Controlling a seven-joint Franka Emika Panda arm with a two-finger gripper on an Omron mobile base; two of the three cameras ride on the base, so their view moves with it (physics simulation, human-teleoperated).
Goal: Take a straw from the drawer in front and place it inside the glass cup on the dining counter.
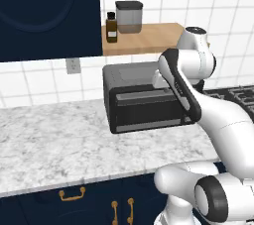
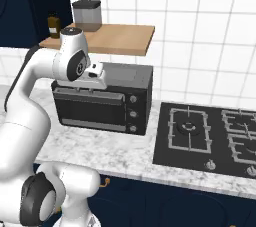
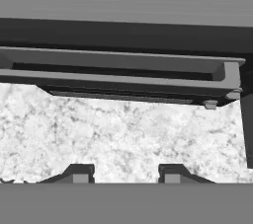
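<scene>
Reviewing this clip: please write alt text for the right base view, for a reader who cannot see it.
The white robot arm rises at lower left and reaches toward a dark toaster oven on a marble wall counter. A black gas hob lies to the oven's right. Above, a wooden shelf holds a brown bottle and a grey canister against white tiles.

Toaster oven on counter, stove right, shelf above

A speckled white-grey marble wall counter carries a dark grey toaster oven beside a black gas hob.
</scene>
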